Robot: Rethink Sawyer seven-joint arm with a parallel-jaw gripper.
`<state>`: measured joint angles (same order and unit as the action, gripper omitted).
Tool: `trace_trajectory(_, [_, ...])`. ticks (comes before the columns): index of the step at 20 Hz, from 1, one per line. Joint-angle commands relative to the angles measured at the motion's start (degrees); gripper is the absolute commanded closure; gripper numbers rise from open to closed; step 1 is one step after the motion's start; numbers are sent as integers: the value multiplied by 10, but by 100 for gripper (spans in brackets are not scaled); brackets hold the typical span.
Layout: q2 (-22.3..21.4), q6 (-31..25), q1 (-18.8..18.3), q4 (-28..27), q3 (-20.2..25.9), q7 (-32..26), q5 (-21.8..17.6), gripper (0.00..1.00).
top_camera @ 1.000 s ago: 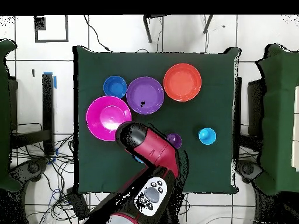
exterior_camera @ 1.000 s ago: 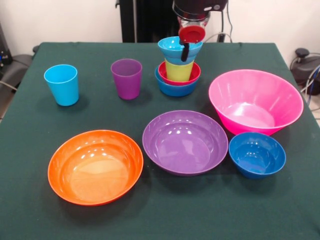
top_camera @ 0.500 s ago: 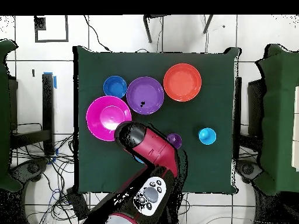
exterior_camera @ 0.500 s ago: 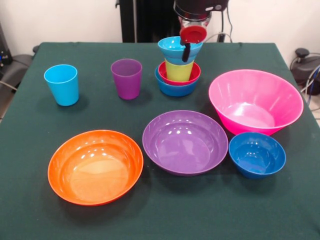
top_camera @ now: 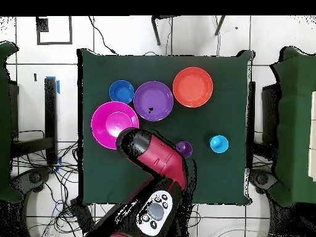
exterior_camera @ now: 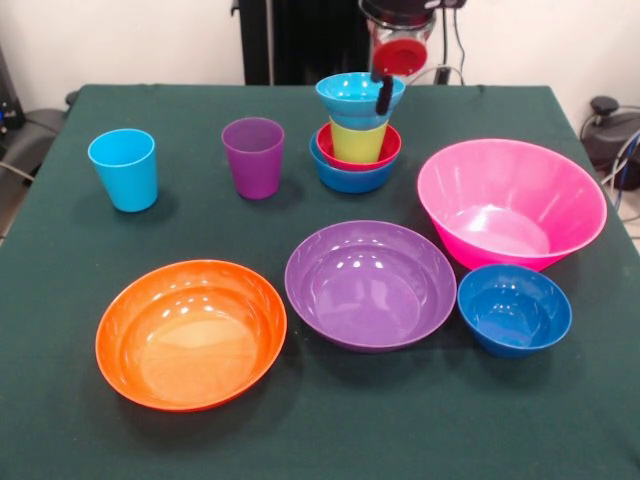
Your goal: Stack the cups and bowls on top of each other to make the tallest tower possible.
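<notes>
Green cloth covered the desk (exterior_camera: pixel 60 400). No brand, label or writing could be read on anything. At the back stood the tower (exterior_camera: pixel 357 135): blue bowl (exterior_camera: pixel 350 178), red bowl (exterior_camera: pixel 385 150), lime cup (exterior_camera: pixel 356 142), cyan bowl (exterior_camera: pixel 352 95) uppermost. The end effector (exterior_camera: pixel 384 98) hung at the cyan bowl's right rim, one dark finger overlapping it; how wide it stood could not be told. To the tower's left were a purple cup (exterior_camera: pixel 253 157) and a light blue cup (exterior_camera: pixel 124 169). In front lay an orange bowl (exterior_camera: pixel 190 334), a purple bowl (exterior_camera: pixel 370 284), a dark blue bowl (exterior_camera: pixel 514 309) and a pink bowl (exterior_camera: pixel 511 203). From overhead, the arm (top_camera: pixel 154 157) hid the tower.
</notes>
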<state>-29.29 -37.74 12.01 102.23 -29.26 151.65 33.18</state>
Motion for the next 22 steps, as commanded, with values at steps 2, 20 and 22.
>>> trace_trajectory(2, [-68, -124, 2, -66, -1, 33, -67, 0])
trace_trajectory(20, [-96, -210, -42, -276, -46, -65, -218, 0])
trace_trajectory(22, [-80, -109, -74, -246, -10, -96, -226, 0])
